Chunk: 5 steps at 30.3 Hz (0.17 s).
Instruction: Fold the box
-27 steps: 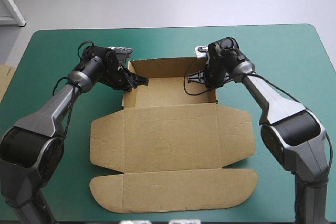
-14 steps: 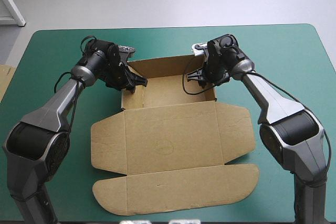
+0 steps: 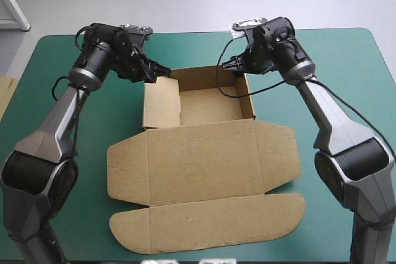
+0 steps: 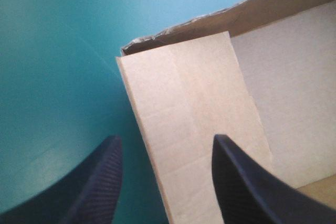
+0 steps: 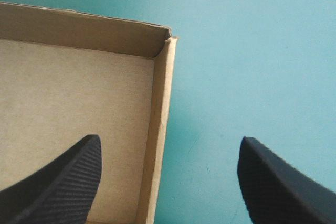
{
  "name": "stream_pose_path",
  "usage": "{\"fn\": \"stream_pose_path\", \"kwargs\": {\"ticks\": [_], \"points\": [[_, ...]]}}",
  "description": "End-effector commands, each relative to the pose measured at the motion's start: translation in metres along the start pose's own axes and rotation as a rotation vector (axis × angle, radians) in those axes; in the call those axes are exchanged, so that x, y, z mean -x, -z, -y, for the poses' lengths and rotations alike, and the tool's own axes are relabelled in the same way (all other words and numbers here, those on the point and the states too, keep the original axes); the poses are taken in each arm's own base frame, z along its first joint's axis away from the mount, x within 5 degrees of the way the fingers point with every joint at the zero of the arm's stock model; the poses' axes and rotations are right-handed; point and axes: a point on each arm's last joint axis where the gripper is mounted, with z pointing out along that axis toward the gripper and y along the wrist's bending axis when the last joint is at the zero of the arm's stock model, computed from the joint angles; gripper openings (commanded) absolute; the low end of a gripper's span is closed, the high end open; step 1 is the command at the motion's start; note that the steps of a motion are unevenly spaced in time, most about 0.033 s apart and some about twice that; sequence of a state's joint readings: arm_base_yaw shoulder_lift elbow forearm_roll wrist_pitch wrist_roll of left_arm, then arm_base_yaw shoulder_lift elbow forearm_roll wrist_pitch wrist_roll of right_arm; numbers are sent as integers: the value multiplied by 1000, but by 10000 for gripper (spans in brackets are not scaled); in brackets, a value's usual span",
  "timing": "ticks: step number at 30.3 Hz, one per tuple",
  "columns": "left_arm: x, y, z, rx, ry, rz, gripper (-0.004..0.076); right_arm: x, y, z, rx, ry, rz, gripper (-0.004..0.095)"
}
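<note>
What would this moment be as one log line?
box: open tray, lid flat | left gripper: open, above left flap | right gripper: open, above far right corner

The left arm and the right arm both have long, smooth silver-grey links that become narrower toward the wrist, with round glossy black housings at the joints. The wrists are black, and the jaws are two broad black fins with a fine ribbed texture.

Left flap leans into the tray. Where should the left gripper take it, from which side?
Probably the outer folded edge of the flap, near the far corner, from above on the table's left: the open left gripper stands astride that edge, one finger over the teal-green cover, one over the panel.
</note>
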State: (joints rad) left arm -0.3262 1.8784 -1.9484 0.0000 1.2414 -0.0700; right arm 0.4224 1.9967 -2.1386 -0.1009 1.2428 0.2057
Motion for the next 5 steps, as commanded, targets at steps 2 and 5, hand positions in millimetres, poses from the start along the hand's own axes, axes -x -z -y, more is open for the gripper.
{"fn": "stream_pose_path", "kwargs": {"ticks": [2,5], "points": [[-9,81,3,-26,-47,138,339,-3,89,9,26,62,169,521],[-22,116,-1,10,-102,204,194,-21,121,18,-3,76,194,264]]}}
